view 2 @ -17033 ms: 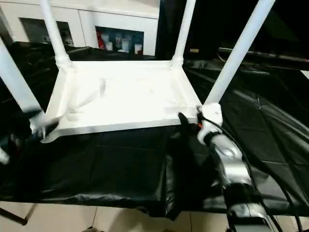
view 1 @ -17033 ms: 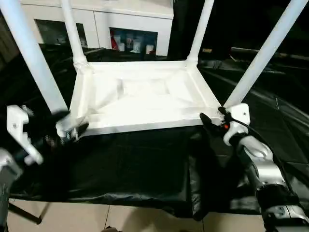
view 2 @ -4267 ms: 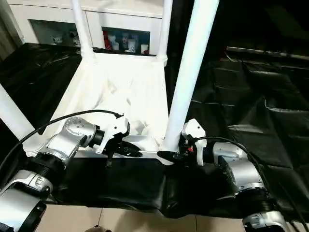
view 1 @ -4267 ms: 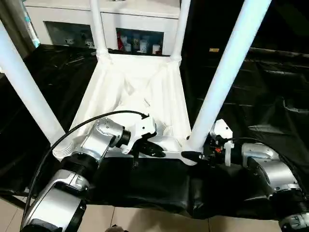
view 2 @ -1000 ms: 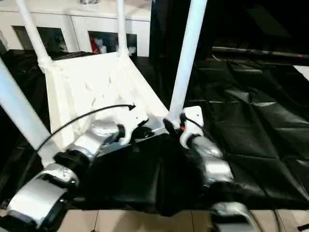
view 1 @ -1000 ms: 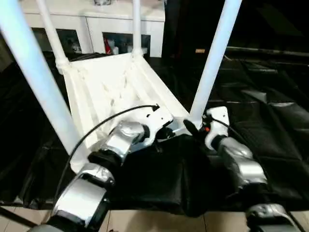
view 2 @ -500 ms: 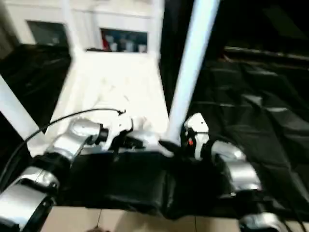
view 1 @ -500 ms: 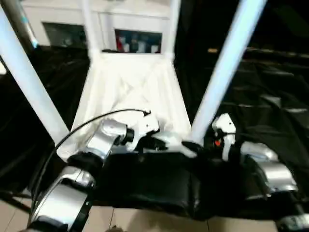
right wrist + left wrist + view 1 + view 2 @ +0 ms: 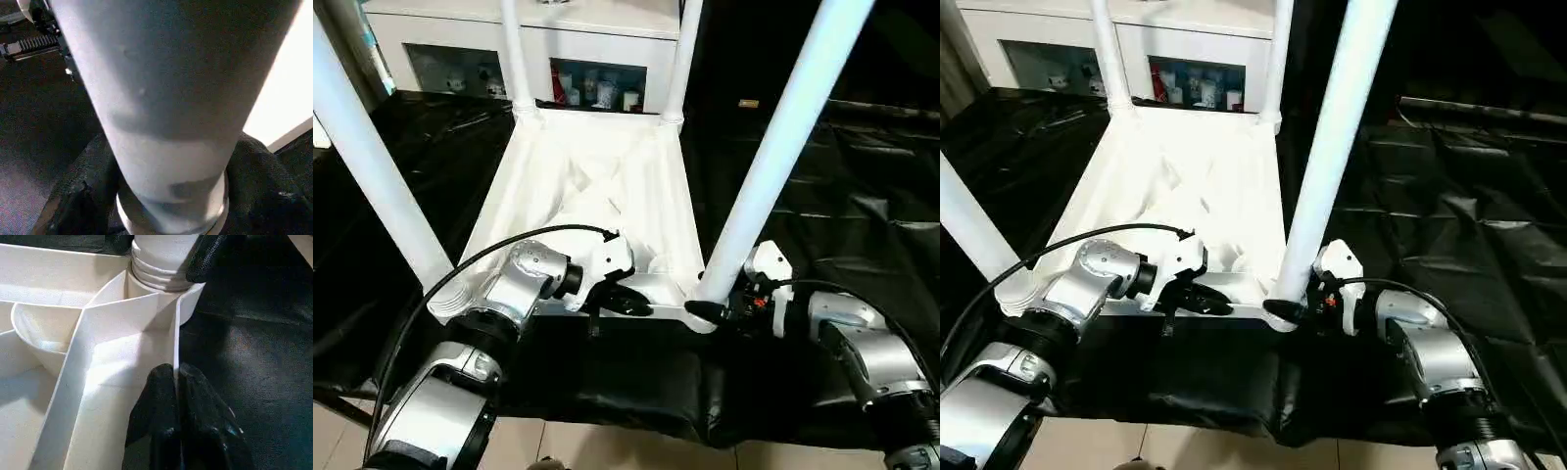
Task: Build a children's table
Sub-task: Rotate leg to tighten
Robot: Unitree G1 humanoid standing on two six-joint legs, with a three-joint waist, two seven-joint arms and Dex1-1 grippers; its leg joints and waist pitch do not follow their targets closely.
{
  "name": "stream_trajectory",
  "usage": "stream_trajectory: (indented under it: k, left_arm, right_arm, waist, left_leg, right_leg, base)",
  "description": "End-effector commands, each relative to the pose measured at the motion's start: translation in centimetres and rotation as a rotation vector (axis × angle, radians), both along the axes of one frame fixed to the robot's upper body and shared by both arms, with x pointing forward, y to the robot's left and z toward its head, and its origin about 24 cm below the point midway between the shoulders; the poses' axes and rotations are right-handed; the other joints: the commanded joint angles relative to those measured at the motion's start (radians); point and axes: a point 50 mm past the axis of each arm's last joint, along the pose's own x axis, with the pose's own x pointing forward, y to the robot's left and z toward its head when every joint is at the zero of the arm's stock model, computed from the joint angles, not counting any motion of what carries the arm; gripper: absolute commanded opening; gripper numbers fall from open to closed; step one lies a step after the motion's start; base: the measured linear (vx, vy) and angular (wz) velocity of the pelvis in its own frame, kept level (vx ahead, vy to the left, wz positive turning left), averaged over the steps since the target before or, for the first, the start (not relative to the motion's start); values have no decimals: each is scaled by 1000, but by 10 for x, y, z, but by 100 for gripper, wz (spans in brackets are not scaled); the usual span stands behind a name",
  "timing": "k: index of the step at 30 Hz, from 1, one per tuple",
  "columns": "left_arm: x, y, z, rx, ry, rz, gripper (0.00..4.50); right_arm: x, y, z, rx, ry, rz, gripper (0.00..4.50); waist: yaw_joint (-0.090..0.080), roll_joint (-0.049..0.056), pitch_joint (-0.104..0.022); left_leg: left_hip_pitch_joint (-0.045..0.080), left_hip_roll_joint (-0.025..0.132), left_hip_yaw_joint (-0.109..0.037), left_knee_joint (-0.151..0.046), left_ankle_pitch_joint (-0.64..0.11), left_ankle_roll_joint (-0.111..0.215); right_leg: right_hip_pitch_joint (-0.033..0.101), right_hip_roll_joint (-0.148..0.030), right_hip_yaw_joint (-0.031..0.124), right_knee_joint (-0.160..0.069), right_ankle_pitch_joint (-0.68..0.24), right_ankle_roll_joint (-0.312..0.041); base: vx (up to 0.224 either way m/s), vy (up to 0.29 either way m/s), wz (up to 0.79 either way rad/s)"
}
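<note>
The children's table lies upside down, its white ribbed tabletop (image 9: 597, 186) on the black sheet with four legs pointing up. My left gripper (image 9: 641, 305) is shut on the thin near rim of the tabletop (image 9: 122, 308); both black fingers (image 9: 156, 396) pinch that wall. My right gripper (image 9: 710, 311) sits at the near right corner, closed around the flared base of the near right leg (image 9: 773, 157). In the right wrist view that leg (image 9: 166, 98) stands between my two fingers (image 9: 83, 196), which press against both its sides.
The near left leg (image 9: 372, 166) rises close to my left forearm. A white glass-door cabinet (image 9: 529, 39) stands behind the table. Crinkled black sheeting (image 9: 832, 206) covers the surface, with pale floor (image 9: 607, 455) below its near edge.
The table has shifted and turned. Both grippers have moved and are now at the rim and the near right leg.
</note>
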Motion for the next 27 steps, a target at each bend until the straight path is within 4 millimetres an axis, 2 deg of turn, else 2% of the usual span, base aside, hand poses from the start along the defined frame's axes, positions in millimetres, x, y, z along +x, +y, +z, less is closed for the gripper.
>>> stream_trajectory:
  k: [1, 7, 10, 13, 15, 17, 18, 19, 20, 22, 24, 27]
  left_arm:
    - [-4, -8, -1, -89, 20, 1, 0]
    - [-3, -8, -2, -83, 13, 17, 0]
    - [1, -9, -4, -60, 0, 85, 0]
    - [7, -12, -5, -51, -14, 161, 0]
    - [14, -21, -4, -53, -38, 261, 0]
    - [19, -28, -4, -48, -46, 323, 0]
    - [21, -32, -4, -45, -49, 361, 0]
    - [25, -40, -3, -44, -54, 437, 0]
    - [26, -47, -3, -34, -58, 475, 0]
    - [26, -54, -3, -28, -67, 495, 0]
    - [26, -64, -2, -27, -81, 506, 0]
    - [26, -68, -1, -26, -97, 503, 0]
  right_arm:
    - [-3, 2, -9, -46, 36, 24, 265]
    - [-2, 3, -12, -44, 42, 1, 261]
    - [2, 3, -17, -12, 53, -99, 261]
    - [8, 3, -22, -3, 59, -211, 260]
    - [15, 5, -31, 1, 81, -375, 260]
    - [18, 9, -36, 9, 101, -464, 260]
    - [20, 12, -39, 14, 114, -517, 260]
    - [23, 19, -44, -2, 124, -596, 260]
    - [27, 27, -46, -13, 134, -662, 259]
    - [30, 35, -48, -11, 149, -715, 259]
    - [35, 51, -47, 0, 170, -756, 259]
    - [37, 63, -45, -1, 151, -736, 259]
  waist:
    - [-2, -23, -52]
    - [-2, -23, -53]
    - [-3, -22, -51]
    - [-10, -21, -48]
    - [-23, -20, -43]
    - [-29, -22, -47]
    - [-29, -22, -47]
    - [-35, -14, -45]
    - [-35, -15, -50]
    - [-38, -14, -50]
    - [-42, -12, -54]
    - [-45, -12, -55]
  left_leg:
    - [3, 57, -23, -54, -150, 88]
    - [4, 58, -24, -54, -152, 86]
    - [4, 57, -24, -55, -159, 84]
    - [6, 56, -28, -60, -195, 58]
    - [11, 54, -30, -63, -241, 36]
    - [10, 53, -33, -62, -252, 27]
    - [7, 53, -34, -63, -245, 28]
    - [16, 53, -31, -64, -262, 23]
    - [14, 53, -34, -63, -250, 15]
    - [10, 53, -34, -64, -238, 14]
    - [11, 50, -31, -61, -225, 23]
    - [6, 48, -28, -59, -199, 46]
  right_leg:
    - [48, -80, 48, -74, -260, -179]
    - [48, -80, 48, -73, -266, -177]
    - [46, -81, 48, -75, -275, -177]
    - [44, -82, 47, -84, -356, -160]
    - [38, -80, 45, -94, -432, -144]
    - [42, -83, 44, -97, -463, -129]
    - [45, -83, 44, -96, -457, -125]
    - [33, -80, 46, -102, -463, -128]
    - [38, -82, 46, -97, -441, -133]
    - [39, -81, 47, -94, -408, -142]
    - [40, -78, 49, -89, -337, -160]
    - [46, -76, 49, -84, -272, -175]
  base:
    - [0, 0, 0]
    - [0, 0, 0]
    - [0, 0, 0]
    - [0, 0, 0]
    - [0, 0, 0]
    - [0, 0, 0]
    - [0, 0, 0]
    - [0, 0, 0]
    - [0, 0, 0]
    - [0, 0, 0]
    - [0, 0, 0]
    - [0, 0, 0]
